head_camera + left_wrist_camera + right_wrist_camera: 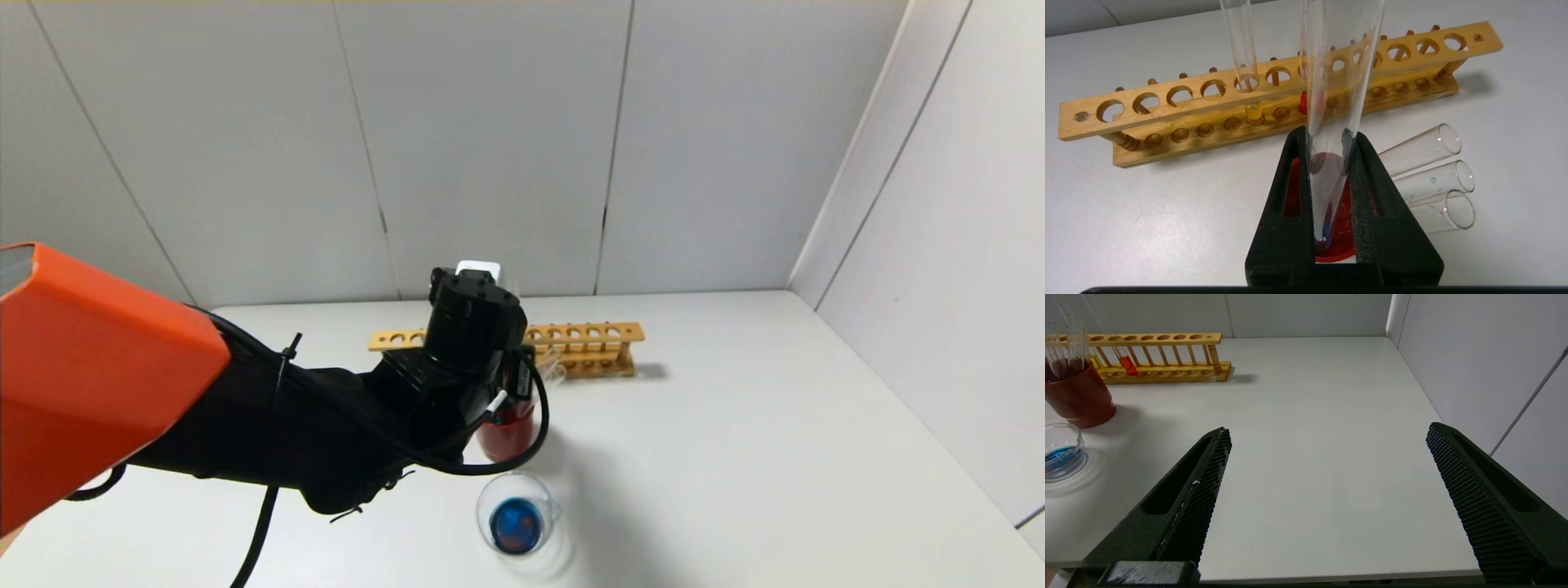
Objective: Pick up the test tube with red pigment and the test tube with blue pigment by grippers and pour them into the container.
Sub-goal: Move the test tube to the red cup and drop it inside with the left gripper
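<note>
Left gripper (1331, 192) clamped; right gripper (1327, 494) fingers spread.

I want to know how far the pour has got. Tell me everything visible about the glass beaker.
The container is a low, wide, clear glass beaker with a pouring lip, standing upright on the white table in front of the dark red cup. It holds a shallow pool of blue liquid. Nothing touches it; neither gripper is over it.

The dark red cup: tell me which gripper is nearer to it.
Left. The left gripper is directly above the dark red cup, shut on a nearly empty test tube. The right gripper hangs open over bare table, well off to the cup's side.
</note>
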Tool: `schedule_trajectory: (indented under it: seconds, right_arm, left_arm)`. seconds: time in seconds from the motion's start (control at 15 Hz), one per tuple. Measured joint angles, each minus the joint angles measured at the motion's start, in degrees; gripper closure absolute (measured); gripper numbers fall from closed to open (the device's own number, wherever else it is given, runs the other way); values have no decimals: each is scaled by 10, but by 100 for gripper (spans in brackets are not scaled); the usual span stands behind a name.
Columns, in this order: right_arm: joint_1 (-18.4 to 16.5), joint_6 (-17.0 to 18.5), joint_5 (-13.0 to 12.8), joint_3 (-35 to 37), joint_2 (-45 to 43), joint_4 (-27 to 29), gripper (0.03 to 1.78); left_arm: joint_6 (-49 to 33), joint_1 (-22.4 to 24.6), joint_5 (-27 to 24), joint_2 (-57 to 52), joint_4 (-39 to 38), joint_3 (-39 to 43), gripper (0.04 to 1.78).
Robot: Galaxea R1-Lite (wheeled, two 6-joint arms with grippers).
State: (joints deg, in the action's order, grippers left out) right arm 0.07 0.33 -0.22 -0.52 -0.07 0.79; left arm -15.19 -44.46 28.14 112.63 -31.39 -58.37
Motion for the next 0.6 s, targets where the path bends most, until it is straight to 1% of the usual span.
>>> schedule_trajectory:
  seconds: [0.2, 0.33, 0.47, 0.6]
  right_arm:
    - [0, 0, 0, 0, 0, 0, 7]
    - [0, 0, 0, 0, 0, 0, 7]
    - [0, 0, 0, 0, 0, 0, 7]
    - [0, 0, 0, 0, 0, 0, 7]
  left_arm:
    - [1, 0, -5, 12, -22, 4, 150]
    - [1, 0, -6, 17, -25, 7, 141]
    - [1, 2, -6, 21, -27, 8, 122]
    - [1, 2, -6, 22, -27, 9, 91]
